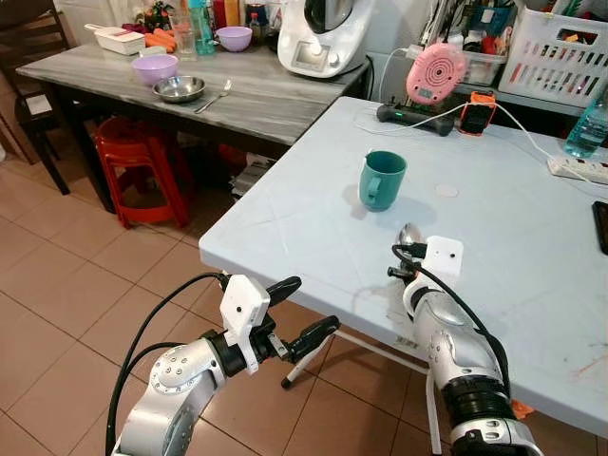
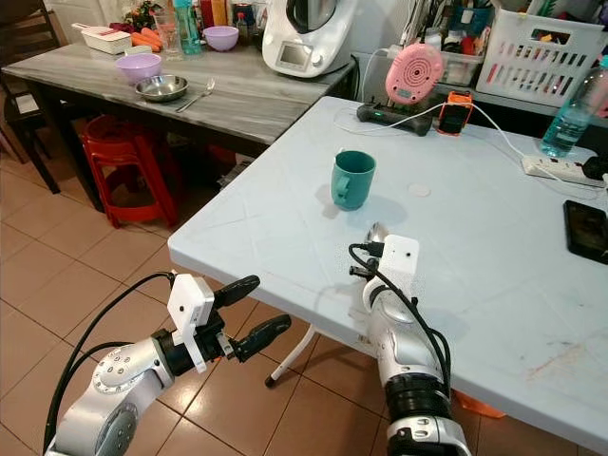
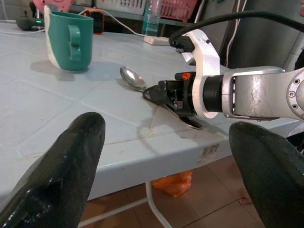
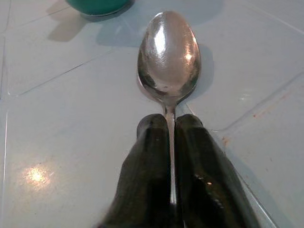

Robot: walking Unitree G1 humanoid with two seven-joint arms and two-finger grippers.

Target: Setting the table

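A steel spoon [image 4: 168, 52] lies on the pale blue-white table [image 1: 285, 228] near its front edge, its bowl pointing toward a teal mug [image 1: 382, 179]. My right gripper [image 4: 170, 121] is shut on the spoon's handle, low over the tabletop. The mug stands upright a short way beyond the spoon [image 3: 133, 78], handle toward me. My left gripper [image 1: 313, 304] hangs open with nothing between its fingers, in front of the table edge, over the tiled floor.
At the back left, a grey table [image 1: 266, 104] carries a purple bowl [image 1: 155, 67], a steel bowl [image 1: 179, 89] and a spoon [image 1: 215, 96]. A red stool [image 1: 142, 166] stands under it. A pink device [image 1: 436, 72], cables, a power strip [image 1: 578, 168] and a water bottle [image 1: 589, 123] crowd my table's far side.
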